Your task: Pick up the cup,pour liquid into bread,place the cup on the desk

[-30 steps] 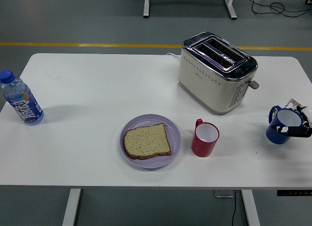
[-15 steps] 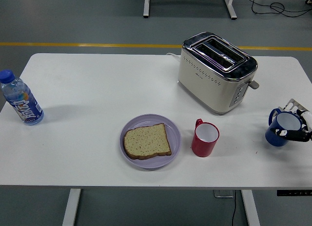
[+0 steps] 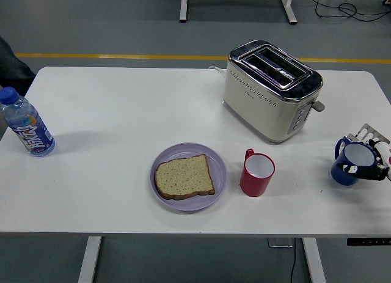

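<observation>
Head view | right hand (image 3: 377, 158) fingers wrapped on blue cup (image 3: 349, 164) at counter (image 3: 122, 124) 3 o'clock edge | cup had tilted slightly, shifted left | set-down under way; bread (image 3: 184, 176) unpoured

The right hand (image 3: 376, 153) has black fingers with white and silver parts.

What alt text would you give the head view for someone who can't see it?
The robot's right hand grips a blue cup at the white table's right edge; a slice of bread on a purple plate, a red mug, a toaster and a water bottle stand around.
</observation>
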